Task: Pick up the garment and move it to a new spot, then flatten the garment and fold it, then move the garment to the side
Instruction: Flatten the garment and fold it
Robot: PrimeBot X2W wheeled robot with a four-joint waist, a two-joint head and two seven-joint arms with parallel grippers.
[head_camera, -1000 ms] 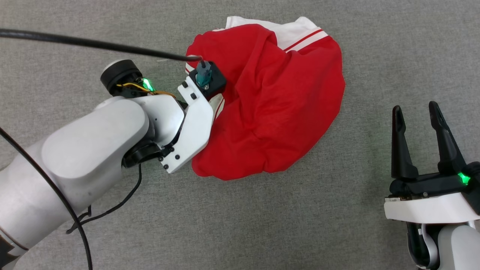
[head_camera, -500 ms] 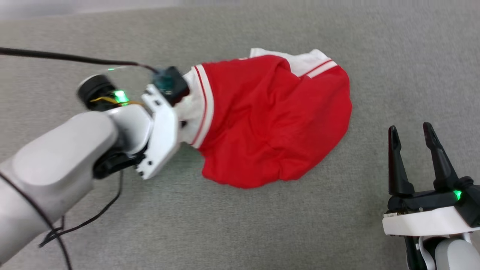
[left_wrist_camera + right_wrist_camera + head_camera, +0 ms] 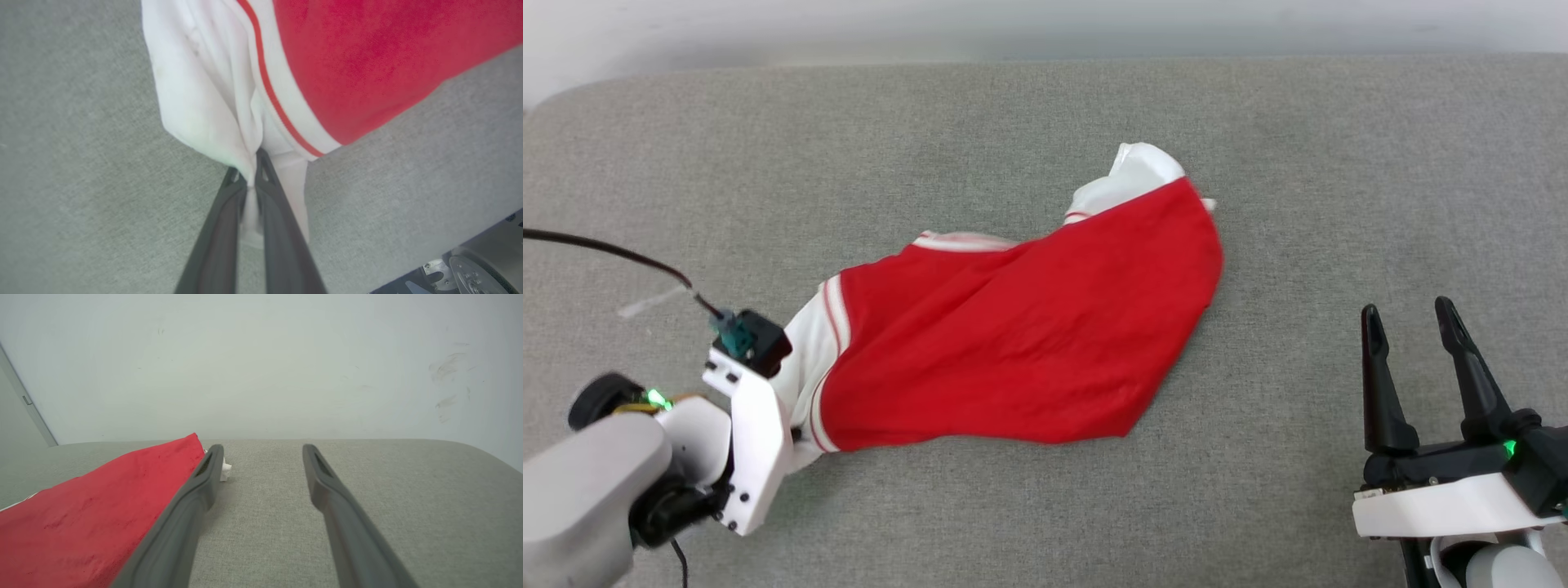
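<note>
Grips the white sleeve (image 3: 196, 81) in the closed left hand (image 3: 248, 165) at 8 o'clock in the head view, leaving the garment (image 3: 1013, 351) stretched across the desk (image 3: 1013, 506) toward 2 o'clock, apparently for relocation. Holds the right hand (image 3: 1406, 307) open and empty at 4 o'clock, likely reserved for flattening.

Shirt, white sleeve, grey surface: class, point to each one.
shirt (image 3: 1029, 351), head view, middle of red body.
white sleeve (image 3: 196, 81), left wrist view, bunched white cloth.
grey surface (image 3: 1339, 180), head view, bare patch.
</note>
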